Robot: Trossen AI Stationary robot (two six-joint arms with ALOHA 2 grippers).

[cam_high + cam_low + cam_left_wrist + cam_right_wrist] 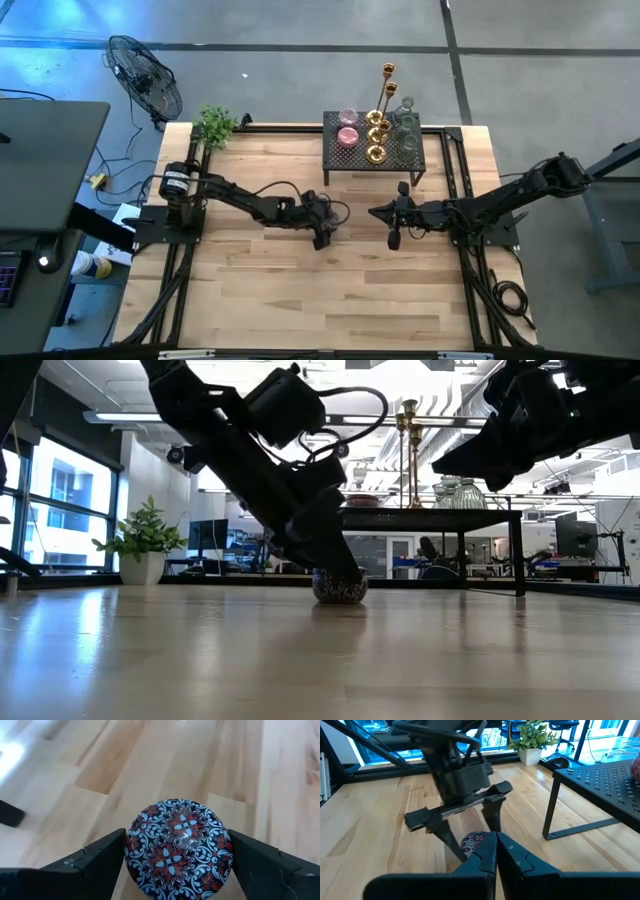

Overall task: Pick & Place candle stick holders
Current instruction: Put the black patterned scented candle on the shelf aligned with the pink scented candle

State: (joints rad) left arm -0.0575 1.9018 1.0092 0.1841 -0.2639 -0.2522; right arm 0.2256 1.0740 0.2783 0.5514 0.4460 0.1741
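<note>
Right now my left gripper (177,857) stands spread around a patterned holder (179,847) sitting on the table (300,290), a finger on either flank, though I can't tell if they touch. It looks like glazed glass, so probably slick, stiff and breakable; I'd squeeze gently across its widest part. Beyond it, the black rack (375,155) carries the other holders (378,125). My right gripper (393,238), pressed together, hovers just beside, the nearest obstacle.
</note>
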